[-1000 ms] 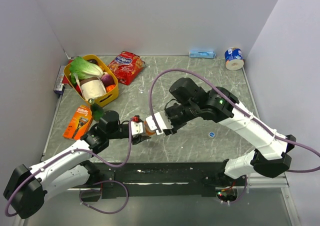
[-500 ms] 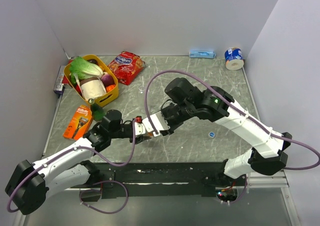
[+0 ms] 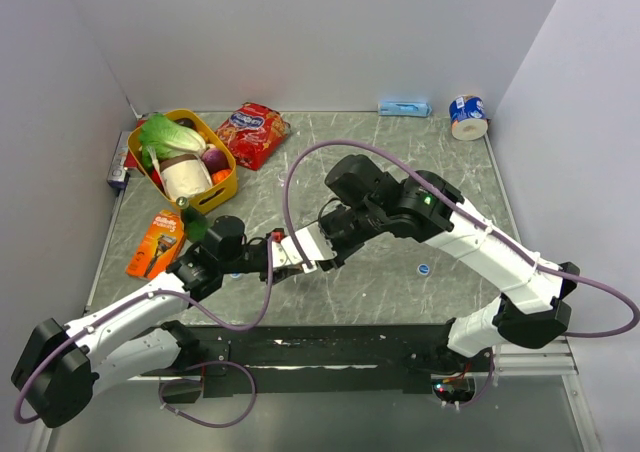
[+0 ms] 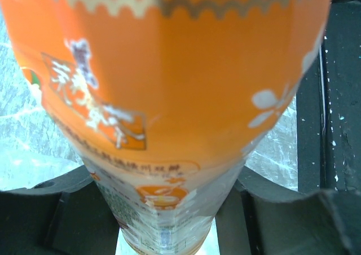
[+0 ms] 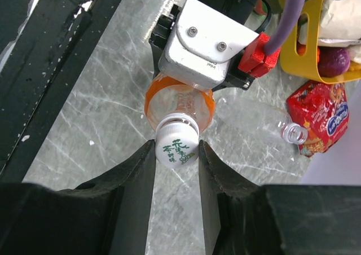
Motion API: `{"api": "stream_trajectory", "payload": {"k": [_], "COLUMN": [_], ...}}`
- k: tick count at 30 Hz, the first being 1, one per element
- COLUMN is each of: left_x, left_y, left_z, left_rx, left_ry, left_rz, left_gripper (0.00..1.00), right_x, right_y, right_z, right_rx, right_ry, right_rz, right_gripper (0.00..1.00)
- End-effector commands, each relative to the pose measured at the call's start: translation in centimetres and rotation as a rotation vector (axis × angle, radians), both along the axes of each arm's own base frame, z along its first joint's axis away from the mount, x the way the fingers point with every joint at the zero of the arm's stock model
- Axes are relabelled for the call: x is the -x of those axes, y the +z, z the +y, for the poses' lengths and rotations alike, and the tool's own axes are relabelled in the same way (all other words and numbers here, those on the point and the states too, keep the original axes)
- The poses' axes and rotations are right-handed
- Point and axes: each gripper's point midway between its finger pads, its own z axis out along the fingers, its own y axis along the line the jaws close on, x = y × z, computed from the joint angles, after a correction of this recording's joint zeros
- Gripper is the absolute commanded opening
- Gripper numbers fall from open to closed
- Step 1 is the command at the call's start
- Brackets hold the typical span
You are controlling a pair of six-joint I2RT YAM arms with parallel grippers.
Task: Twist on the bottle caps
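The small orange-labelled bottle (image 4: pixel 169 97) fills the left wrist view, and my left gripper (image 4: pixel 169 227) is shut on its body. In the right wrist view a whitish cap (image 5: pixel 176 145) with green writing sits on this bottle's (image 5: pixel 179 102) neck. My right gripper (image 5: pixel 176 149) is shut on that cap, one finger on each side. From above, the two grippers meet over the table's front middle, left (image 3: pixel 266 258) and right (image 3: pixel 300 251). A colourless bottle (image 5: pixel 265 122) lies uncapped on the table beyond them. A blue cap (image 3: pixel 424 268) lies loose to the right.
A yellow basket (image 3: pixel 226 186) of groceries stands at the back left, with a red snack bag (image 3: pixel 252 132) beside it. A dark green bottle (image 3: pixel 190 218) and an orange razor pack (image 3: pixel 155 242) lie left of my left arm. A paper roll (image 3: pixel 467 115) sits at the far right corner.
The right gripper, at the orange bottle, has drifted a little to the left. The right arm's elbow has shifted left with it. Both grips are unchanged.
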Motion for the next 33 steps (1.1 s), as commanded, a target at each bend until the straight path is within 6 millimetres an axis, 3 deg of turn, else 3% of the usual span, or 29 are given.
{"api": "stream_trajectory", "payload": {"k": [1,17,33], "left_x": [-0.7,-1.1,-3.2], "left_y": [4.8,5.8,10.6], "left_z": [-1.0,0.2,0.4], "left_rx": [0.121,0.238,0.413], "left_ry": [0.004,0.11,0.249], "left_rz": [-0.084,-0.115,-0.108], "left_gripper": [0.01,0.01,0.01], "right_x": [-0.4,-1.4,-3.4], "right_y": [0.6,0.6,-0.4], "right_z": [0.5,0.8,1.4], "right_rx": [-0.012,0.001,0.056], "right_ry": [-0.065,-0.205,-0.496], "right_rz": [0.016,0.113,0.267], "right_gripper": [0.32,0.33,0.33]}}
